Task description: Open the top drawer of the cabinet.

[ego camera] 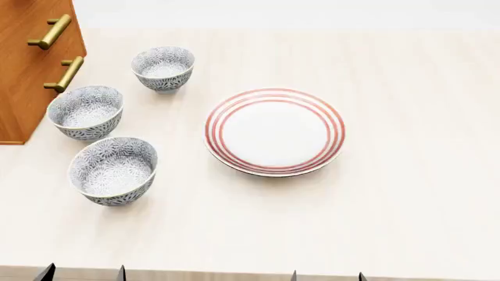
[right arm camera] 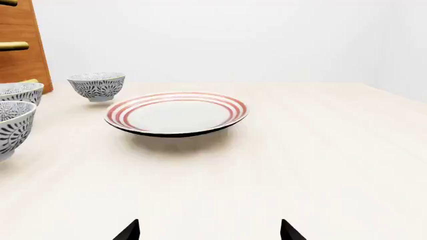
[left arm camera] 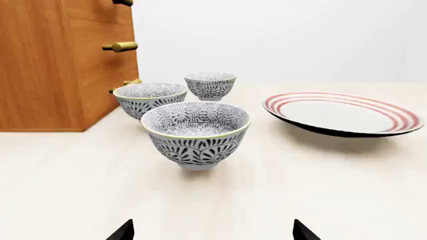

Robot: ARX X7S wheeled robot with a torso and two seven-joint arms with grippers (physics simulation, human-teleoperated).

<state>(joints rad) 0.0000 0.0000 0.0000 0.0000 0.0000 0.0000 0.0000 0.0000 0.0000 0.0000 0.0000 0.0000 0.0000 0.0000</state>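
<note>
A: The top drawer itself cannot be picked out with certainty; of the cabinet (ego camera: 27, 70) only a corner is seen at the far left of the head view, with two brass handles (ego camera: 51, 31) on its orange-brown front. No gap is seen between the drawer fronts where they show.

B: What is seen near it?

A: Three patterned bowls are set on the pale tabletop (ego camera: 406, 193) just in front of the cabinet: a far bowl (ego camera: 163, 68), a middle bowl (ego camera: 85, 112) close beside the cabinet's lower corner, and a near bowl (ego camera: 113, 170). A red-striped plate (ego camera: 274, 131) lies to the right of the bowls, apart from them.

B: And the grippers?

A: Only dark tips are seen at the near tabletop edge. The left gripper (left arm camera: 213, 231) is held low, facing the near bowl, its fingers (left arm camera: 122, 231) spread apart with nothing between them. The right gripper (right arm camera: 208, 231) is pointed at the plate, its fingers (right arm camera: 129, 231) likewise apart and empty. Both are well short of the cabinet.
</note>
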